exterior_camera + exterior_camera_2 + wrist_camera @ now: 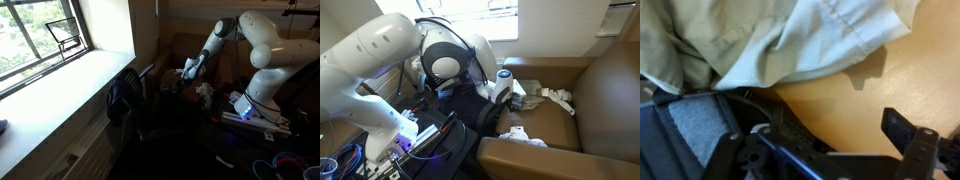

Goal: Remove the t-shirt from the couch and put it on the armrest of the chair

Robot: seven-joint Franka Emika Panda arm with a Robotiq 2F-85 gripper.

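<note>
Daylight is let in through a window [40, 35] above a wide sill at one side of a dim room. A brown couch [595, 95] is seen in both exterior views, and the white robot arm [380, 60] is stretched towards its seat. A dark chair [125, 100] is placed between sill and couch. The pale t-shirt [548, 97] is left crumpled on the couch seat, and a second pale cloth [520, 135] is on the seat beside the brown armrest. The hand [810, 150] is held low, just beside the t-shirt. In the wrist view its fingers are spread wide, with nothing gripped between them.
</note>
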